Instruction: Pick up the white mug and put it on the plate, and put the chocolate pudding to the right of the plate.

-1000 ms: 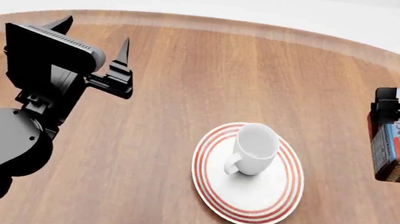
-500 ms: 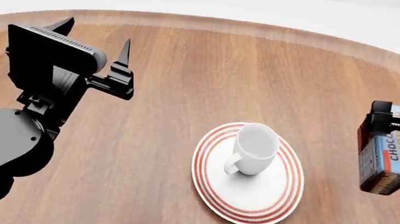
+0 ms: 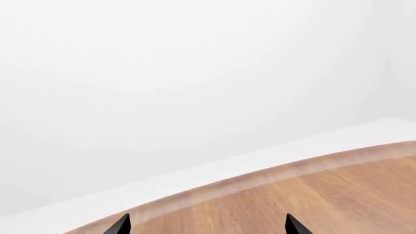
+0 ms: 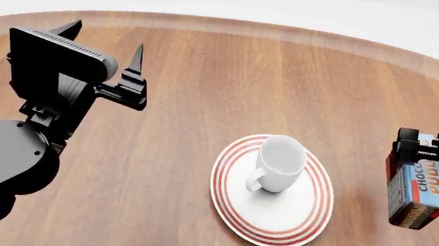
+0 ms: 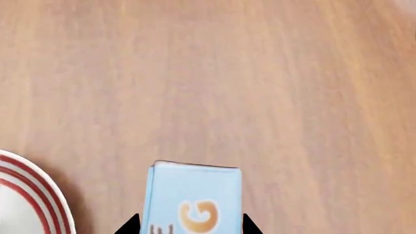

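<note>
The white mug (image 4: 279, 163) stands upright on the plate (image 4: 307, 221), a white plate with red rings, at the table's middle right. My right gripper (image 4: 420, 155) is shut on the chocolate pudding (image 4: 415, 194), a brown and light blue carton, and holds it upright above the table just right of the plate. In the right wrist view the carton (image 5: 194, 197) sits between the fingertips (image 5: 130, 225), with the plate's rim (image 5: 29, 195) beside it. My left gripper (image 4: 106, 42) is open and empty, raised over the table's far left; its fingertips (image 3: 120, 225) show over the table's edge.
The round wooden table (image 4: 207, 79) carries only the plate and mug. Its far edge (image 3: 260, 175) meets a plain white floor or wall. My left arm's bulk (image 4: 6, 163) fills the near left corner.
My right gripper has moved left and down with the pudding carton, bringing it closer to the plate's right side. The left arm, the mug and the plate have not moved.
</note>
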Tool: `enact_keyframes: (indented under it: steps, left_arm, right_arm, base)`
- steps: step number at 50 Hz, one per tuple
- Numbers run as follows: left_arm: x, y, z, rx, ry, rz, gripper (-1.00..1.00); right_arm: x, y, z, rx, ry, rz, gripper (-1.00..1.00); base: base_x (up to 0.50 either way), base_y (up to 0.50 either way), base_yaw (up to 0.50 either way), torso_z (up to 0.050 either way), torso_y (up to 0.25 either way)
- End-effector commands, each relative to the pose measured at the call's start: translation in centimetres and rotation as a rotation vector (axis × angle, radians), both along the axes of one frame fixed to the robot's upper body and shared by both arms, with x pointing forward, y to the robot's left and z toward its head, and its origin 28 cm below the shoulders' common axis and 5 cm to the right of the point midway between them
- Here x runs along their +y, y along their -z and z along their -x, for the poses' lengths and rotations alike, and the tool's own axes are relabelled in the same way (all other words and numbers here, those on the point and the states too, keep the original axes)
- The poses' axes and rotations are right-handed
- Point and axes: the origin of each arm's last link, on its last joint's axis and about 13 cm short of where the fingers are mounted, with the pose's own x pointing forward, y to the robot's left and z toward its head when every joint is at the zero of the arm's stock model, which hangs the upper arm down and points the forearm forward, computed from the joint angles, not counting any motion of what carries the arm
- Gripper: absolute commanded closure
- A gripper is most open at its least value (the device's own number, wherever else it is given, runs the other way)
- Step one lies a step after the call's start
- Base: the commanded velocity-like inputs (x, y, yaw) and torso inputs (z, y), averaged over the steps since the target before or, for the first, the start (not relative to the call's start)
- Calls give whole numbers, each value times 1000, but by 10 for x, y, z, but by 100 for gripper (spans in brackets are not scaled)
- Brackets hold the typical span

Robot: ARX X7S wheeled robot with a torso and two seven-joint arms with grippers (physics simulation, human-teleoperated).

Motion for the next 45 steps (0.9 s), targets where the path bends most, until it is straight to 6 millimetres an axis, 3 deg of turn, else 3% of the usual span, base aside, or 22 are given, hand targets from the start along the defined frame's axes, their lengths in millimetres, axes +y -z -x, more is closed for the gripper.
enact_keyframes:
  steps: [1,45]
  left_arm:
    - [-1,1,0,2,2,1,-100]
    - [-2,3,0,7,4,-1,-100]
  right_arm:
    - [0,14,-5,52,-23,54,100]
    - [-6,42,-4,67,13,63,100]
  base:
    - [0,0,0,0,0]
    - [0,0,0,0,0]
